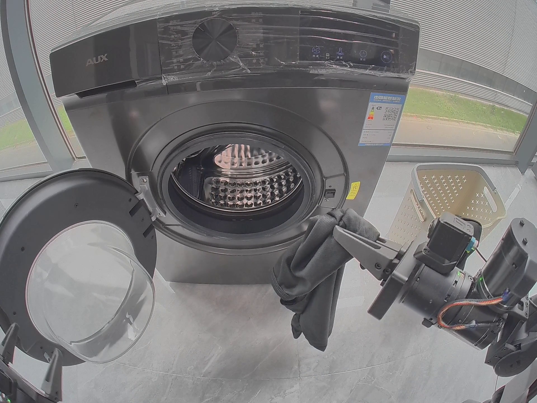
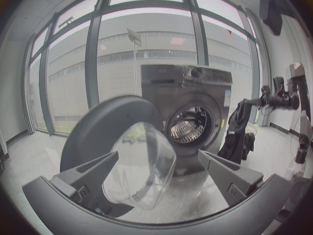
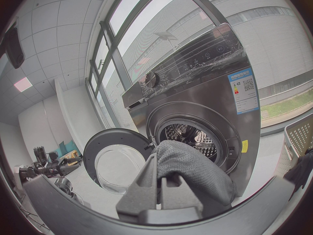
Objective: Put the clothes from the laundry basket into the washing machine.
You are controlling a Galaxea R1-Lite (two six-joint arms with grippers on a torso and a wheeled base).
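Note:
A dark grey garment (image 1: 316,270) hangs in the air in front of the washing machine (image 1: 235,85), below and right of the drum opening (image 1: 238,188). My right gripper (image 1: 340,232) is shut on its top fold; in the right wrist view the cloth (image 3: 192,167) drapes over the closed fingers (image 3: 145,183). The round door (image 1: 72,258) stands swung open to the left. The cream laundry basket (image 1: 447,197) sits on the floor to the machine's right. My left gripper (image 2: 156,160) stands open low at the left, near the door, holding nothing.
The drum (image 1: 246,183) looks bare inside. Grey tiled floor (image 1: 224,337) stretches in front of the machine. Window frames (image 1: 28,79) stand behind and to both sides. A dark cloth (image 3: 301,172) hangs at the basket's rim in the right wrist view.

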